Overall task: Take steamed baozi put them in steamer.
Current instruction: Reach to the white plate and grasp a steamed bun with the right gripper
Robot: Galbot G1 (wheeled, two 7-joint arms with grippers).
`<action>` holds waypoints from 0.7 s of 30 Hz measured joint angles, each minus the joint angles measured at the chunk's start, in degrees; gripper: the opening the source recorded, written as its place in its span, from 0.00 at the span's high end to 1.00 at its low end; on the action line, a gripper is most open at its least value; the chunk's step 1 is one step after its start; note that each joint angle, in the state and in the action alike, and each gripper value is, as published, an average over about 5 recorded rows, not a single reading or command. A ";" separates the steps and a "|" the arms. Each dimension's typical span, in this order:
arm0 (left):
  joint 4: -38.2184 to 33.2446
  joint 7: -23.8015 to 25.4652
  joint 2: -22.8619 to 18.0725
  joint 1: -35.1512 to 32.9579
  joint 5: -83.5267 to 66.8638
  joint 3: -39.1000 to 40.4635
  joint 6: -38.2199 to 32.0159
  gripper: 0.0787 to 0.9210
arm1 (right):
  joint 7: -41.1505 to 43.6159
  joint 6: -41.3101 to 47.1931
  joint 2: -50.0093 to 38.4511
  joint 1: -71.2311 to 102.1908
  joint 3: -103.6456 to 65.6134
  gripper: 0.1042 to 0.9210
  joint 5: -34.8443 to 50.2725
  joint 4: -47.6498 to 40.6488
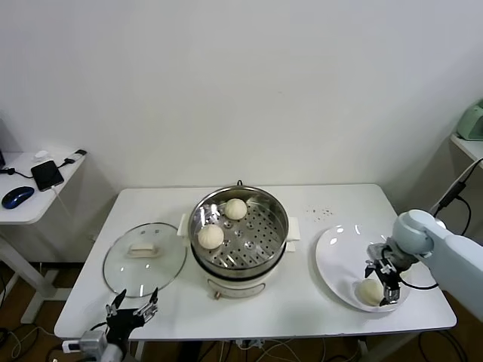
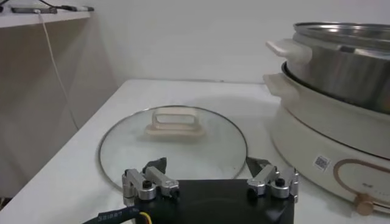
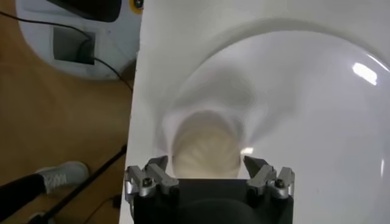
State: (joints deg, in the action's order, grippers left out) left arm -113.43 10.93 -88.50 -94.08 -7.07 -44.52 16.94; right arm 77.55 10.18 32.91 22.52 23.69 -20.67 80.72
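My right gripper (image 1: 383, 280), jaws wide and empty, hangs directly over the last baozi (image 1: 370, 291) on the plate (image 1: 336, 253), right of the steamer (image 1: 240, 226); the round bun sits between my fingertips (image 3: 155, 164). Left gripper (image 1: 130, 309) waits open near the lid (image 1: 143, 256).

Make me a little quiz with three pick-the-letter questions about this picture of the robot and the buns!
1. Where is the glass lid?
A. On the steamer
B. Flat on the table, on the robot's left of the steamer
C. On the plate

2. How many baozi lie in the steamer?
A. None
B. Two
C. Five

3. How is the right gripper?
A. Open, over the baozi on the plate
B. Shut on the lid
C. Inside the steamer

Answers: 1 B, the lid lies beside the pot. 2 B, two buns sit on the perforated tray. 3 A, its fingers stand apart either side of the bun on the plate.
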 measured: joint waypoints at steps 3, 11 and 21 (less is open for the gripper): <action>0.12 -0.01 0.00 0.15 0.03 0.01 0.00 0.12 | -0.13 -0.08 0.33 0.07 0.13 0.12 -0.43 -0.40; 0.40 -0.02 0.00 0.23 0.07 -0.02 0.00 0.12 | -0.17 -0.14 0.49 0.23 0.22 0.13 -0.88 -0.85; 0.61 -0.10 -0.04 0.45 0.15 0.26 0.01 0.12 | -0.26 0.02 0.79 -0.32 -0.24 0.41 -0.42 -1.32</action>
State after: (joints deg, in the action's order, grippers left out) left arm -112.82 10.84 -88.54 -93.63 -6.92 -44.27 16.95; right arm 77.29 10.19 33.70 22.20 23.45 -21.09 79.39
